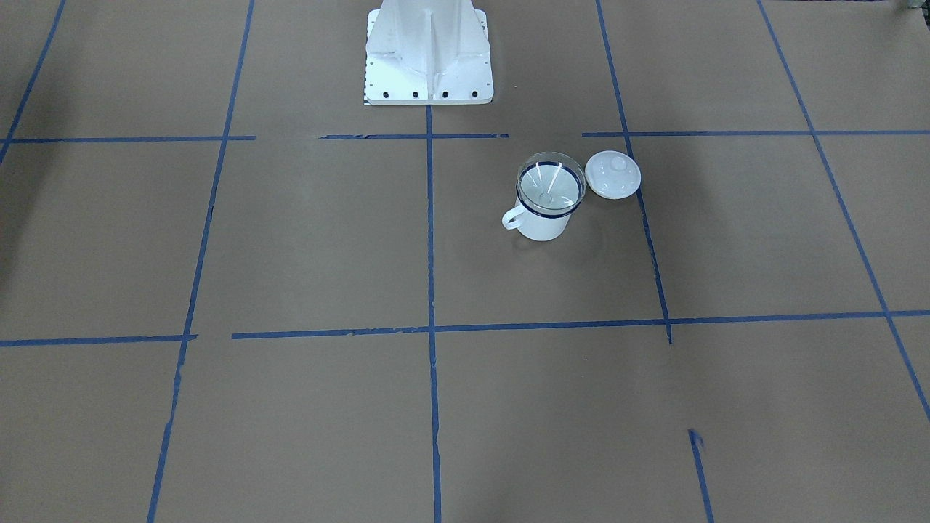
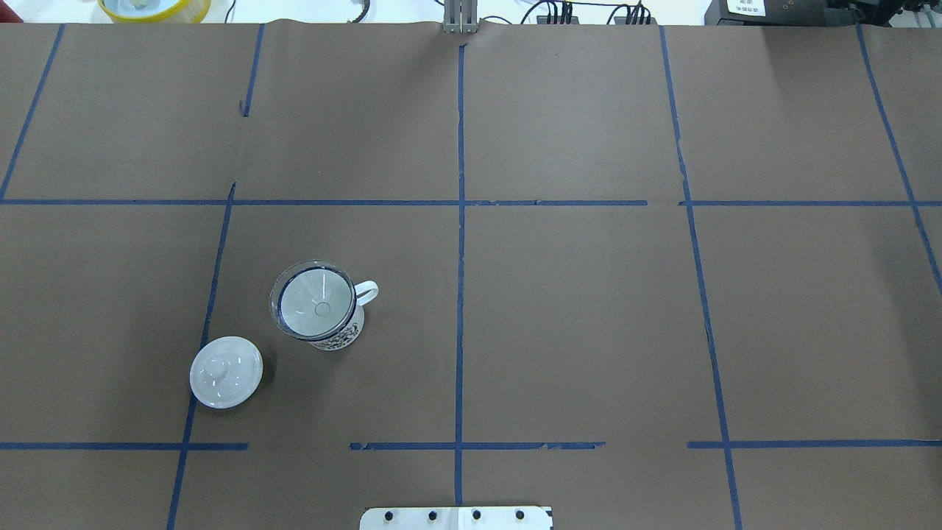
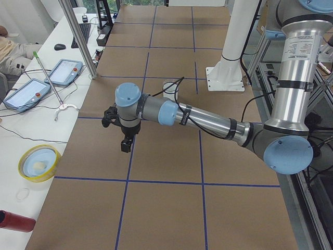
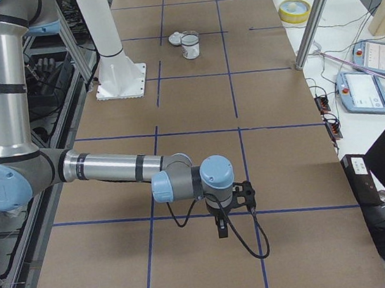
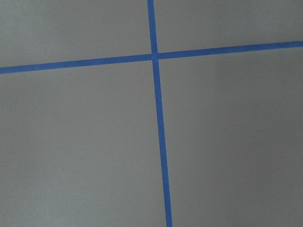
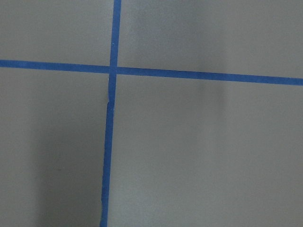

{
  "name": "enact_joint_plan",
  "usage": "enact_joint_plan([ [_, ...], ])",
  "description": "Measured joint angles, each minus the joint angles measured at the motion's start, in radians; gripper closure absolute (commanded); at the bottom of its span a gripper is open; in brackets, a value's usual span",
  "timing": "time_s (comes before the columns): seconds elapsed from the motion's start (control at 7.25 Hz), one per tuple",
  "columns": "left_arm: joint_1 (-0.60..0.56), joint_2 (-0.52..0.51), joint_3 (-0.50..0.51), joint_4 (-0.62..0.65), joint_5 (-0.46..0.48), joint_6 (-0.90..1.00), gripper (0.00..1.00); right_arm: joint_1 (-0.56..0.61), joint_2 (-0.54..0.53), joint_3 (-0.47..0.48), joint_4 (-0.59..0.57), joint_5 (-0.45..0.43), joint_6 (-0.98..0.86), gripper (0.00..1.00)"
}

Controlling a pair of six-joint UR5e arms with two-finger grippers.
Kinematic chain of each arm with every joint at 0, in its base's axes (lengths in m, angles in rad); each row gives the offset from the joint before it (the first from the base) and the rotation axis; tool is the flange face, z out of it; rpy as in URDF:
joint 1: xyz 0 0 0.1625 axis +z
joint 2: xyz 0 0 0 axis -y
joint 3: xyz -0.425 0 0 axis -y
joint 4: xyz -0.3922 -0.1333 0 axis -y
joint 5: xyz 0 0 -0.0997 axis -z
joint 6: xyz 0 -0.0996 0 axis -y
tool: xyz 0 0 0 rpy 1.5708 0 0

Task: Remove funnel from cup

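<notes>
Robot lab — tape-gridded table [image 2: 589,331], teach pendants [image 4: 364,91]

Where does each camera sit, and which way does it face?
Front-facing: across the table, facing the robot, steeply down on the cup; only the base shows.
Overhead: behind the robot, looking forward and down; only the base's edge.
Exterior left: table's left end, looking along it; left arm near.
Exterior right: table's right end; right arm near.
Left wrist: down on crossed tape; no body.
Right wrist: likewise.
Shared: front-facing and overhead both show the funnel in the cup, lid beside it.
</notes>
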Motion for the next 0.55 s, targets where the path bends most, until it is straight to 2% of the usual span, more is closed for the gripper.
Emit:
enact_joint_plan([
  [0.28,0.006,-0.005,-0.013,-0.090,-0.008,-0.044,0.00,0.000,0.000,0.000,0.000,0.000,0.000,0.00],
  [0.55,0.109,-0.008,-0.053,-0.170,0.002,-0.211,0.00,0.000,0.000,0.000,0.000,0.000,0.000,0.00],
])
